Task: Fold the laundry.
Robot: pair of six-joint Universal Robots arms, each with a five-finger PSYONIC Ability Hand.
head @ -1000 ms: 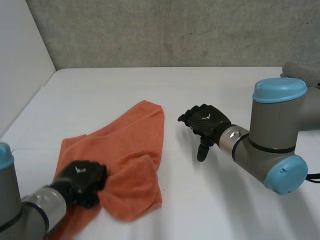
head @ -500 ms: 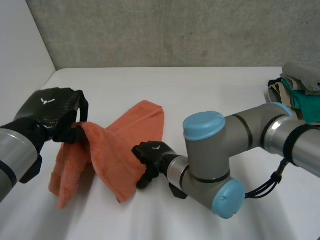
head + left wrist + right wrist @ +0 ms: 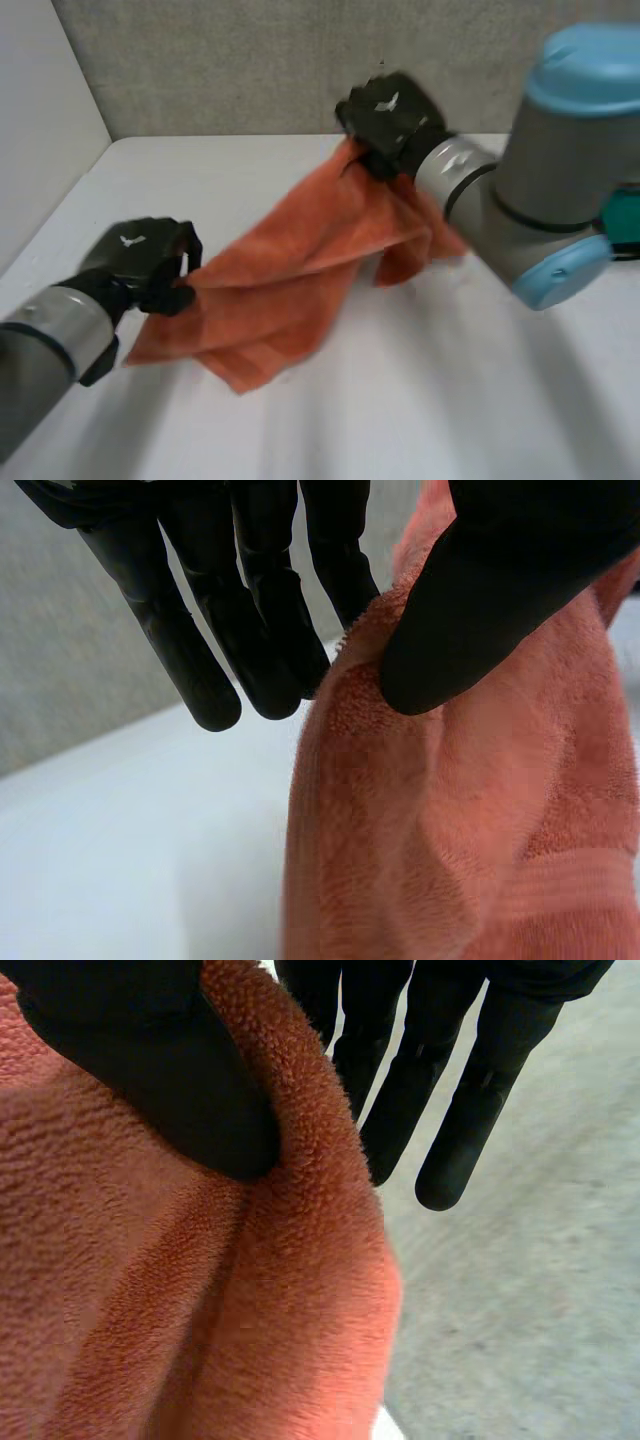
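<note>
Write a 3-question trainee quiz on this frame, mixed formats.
1. True or false: the left hand pinches the orange towel between thumb and fingers.
2. Which holds the orange towel higher above the table? A: left hand. B: right hand. C: both level.
3. Fill in: in the right wrist view, the right hand's ___ presses the orange towel towards its fingers.

Key: 1 true; 2 B; 3 thumb.
</note>
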